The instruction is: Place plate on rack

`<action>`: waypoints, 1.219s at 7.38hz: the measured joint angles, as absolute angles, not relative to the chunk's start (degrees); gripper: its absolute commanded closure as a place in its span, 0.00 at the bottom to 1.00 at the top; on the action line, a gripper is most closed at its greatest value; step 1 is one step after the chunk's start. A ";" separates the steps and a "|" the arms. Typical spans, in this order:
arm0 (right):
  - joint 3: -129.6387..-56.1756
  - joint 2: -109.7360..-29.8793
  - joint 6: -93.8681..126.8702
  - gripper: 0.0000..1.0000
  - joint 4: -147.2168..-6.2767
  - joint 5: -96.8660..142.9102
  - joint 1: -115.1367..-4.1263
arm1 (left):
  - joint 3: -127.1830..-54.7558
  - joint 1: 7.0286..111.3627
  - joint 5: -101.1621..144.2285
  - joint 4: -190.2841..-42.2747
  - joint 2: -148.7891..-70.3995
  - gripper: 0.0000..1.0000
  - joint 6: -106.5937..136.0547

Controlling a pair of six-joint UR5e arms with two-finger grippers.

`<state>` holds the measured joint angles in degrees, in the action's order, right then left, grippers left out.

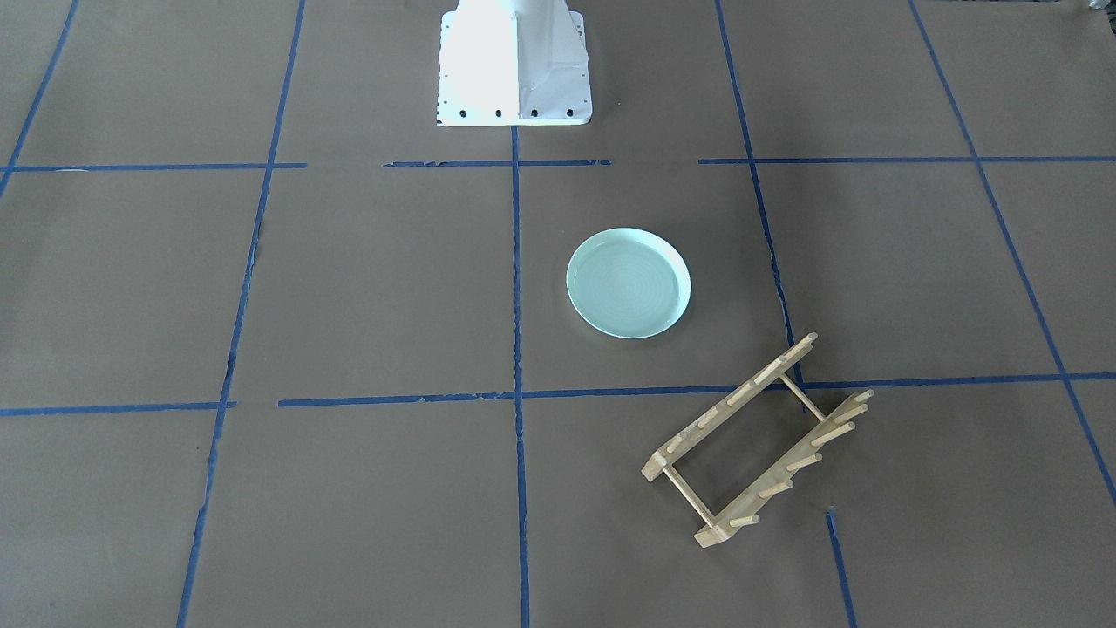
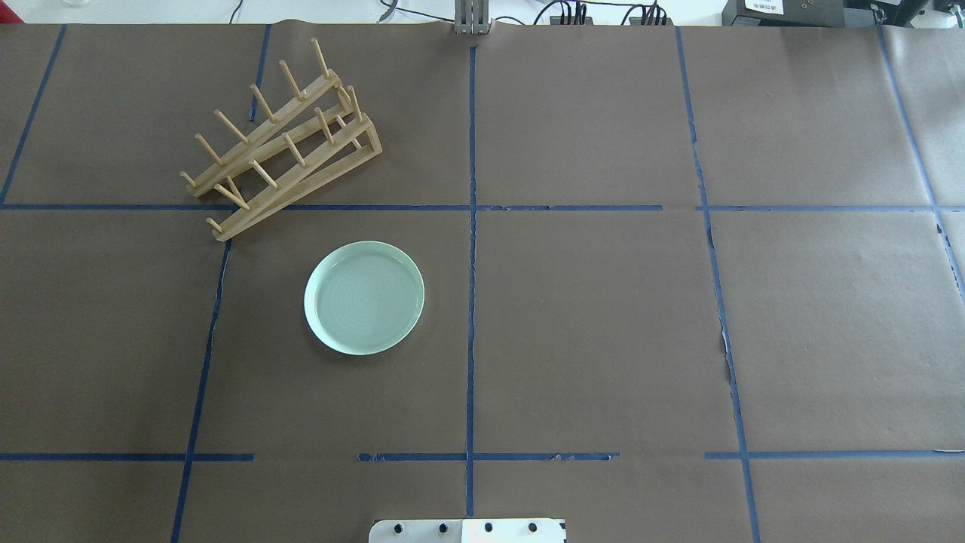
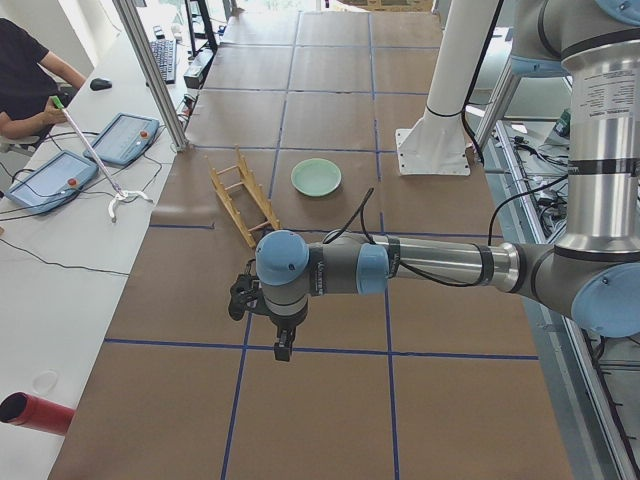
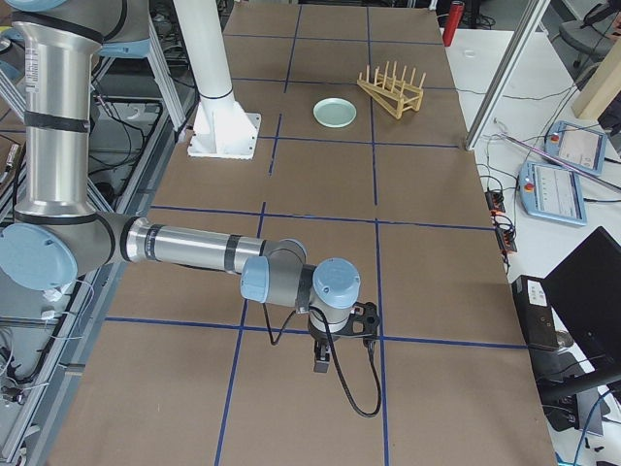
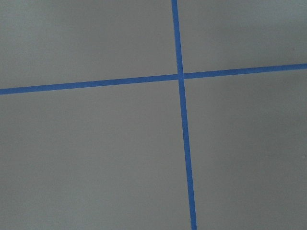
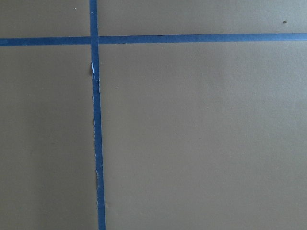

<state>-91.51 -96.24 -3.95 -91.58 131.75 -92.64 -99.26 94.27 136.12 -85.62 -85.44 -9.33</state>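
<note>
The plate (image 2: 364, 297) lies flat on the brown bench (image 2: 603, 317), in the robot's left half. It is near the rack (image 2: 283, 147) but apart from it, the rack standing on its far side. The left jaws, on the left arm (image 3: 350, 268), and the right jaws, on the right arm (image 4: 281, 277), hang over opposite bench ends, well apart from the plate. I cannot tell whether either is released or clenched.

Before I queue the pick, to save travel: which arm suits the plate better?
Probably the left: the plate and the rack both lie in the table's left half, on that arm's side.
</note>
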 measured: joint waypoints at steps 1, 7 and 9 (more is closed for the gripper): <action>-91.51 -96.24 -3.95 0.00 -91.60 131.75 -92.65 | -99.61 93.72 136.20 -86.99 -85.44 0.00 -9.20; -91.58 -96.24 -3.88 0.00 -91.58 131.75 -92.66 | -111.29 71.66 135.88 -89.07 -96.53 0.00 33.54; -91.56 -96.24 -3.88 0.00 -91.58 131.75 -92.64 | -111.58 59.08 133.92 -89.14 -107.07 0.00 56.57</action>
<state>-91.56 -96.24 -3.88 -91.58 131.75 -92.64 -111.58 59.08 133.92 -89.14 -107.07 56.57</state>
